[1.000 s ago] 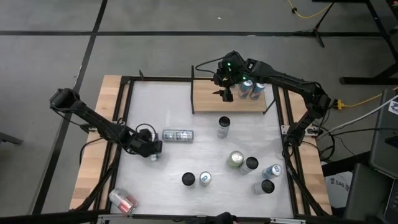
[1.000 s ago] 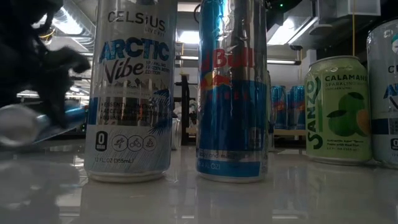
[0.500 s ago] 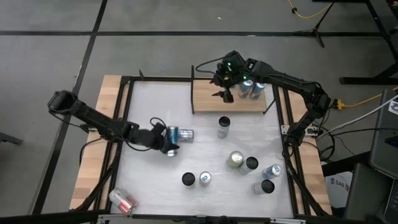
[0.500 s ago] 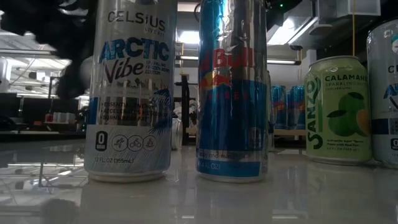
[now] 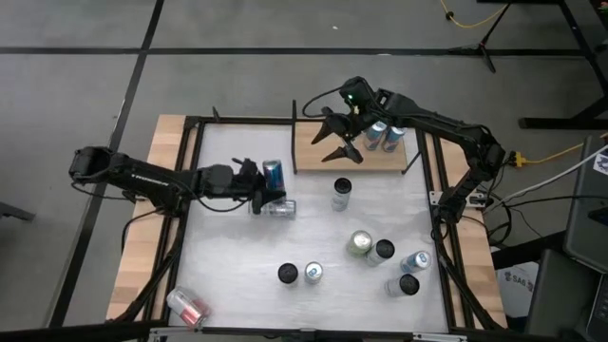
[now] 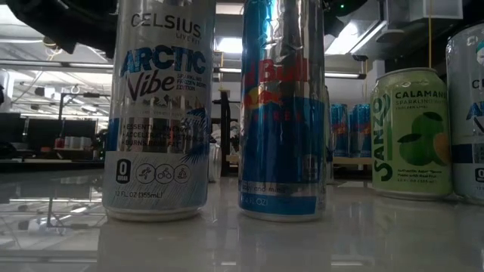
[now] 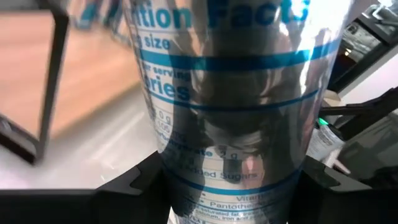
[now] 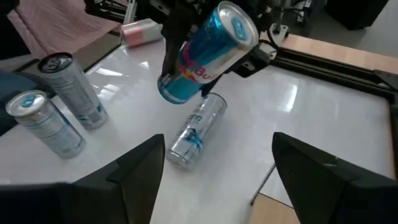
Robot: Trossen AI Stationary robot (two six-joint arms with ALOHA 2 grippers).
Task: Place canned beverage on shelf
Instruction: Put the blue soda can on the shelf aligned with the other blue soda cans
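Blue-and-silver can (image 8: 208, 53), light-brown shelf (image 5: 313, 152)

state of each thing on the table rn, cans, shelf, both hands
left hand: shut on the blue can, lifted over the table
blue can: held, tilted
silver can: lying on its side under the blue can
pink can: lying at the table's near left corner
shelf: two cans standing at its right end
right hand: open, empty, over the shelf

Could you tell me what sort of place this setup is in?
Probably a robotics lab or workshop: a framed test table stands on grey concrete floor with loose cables, and the low view shows ceiling strip lights and benches behind.
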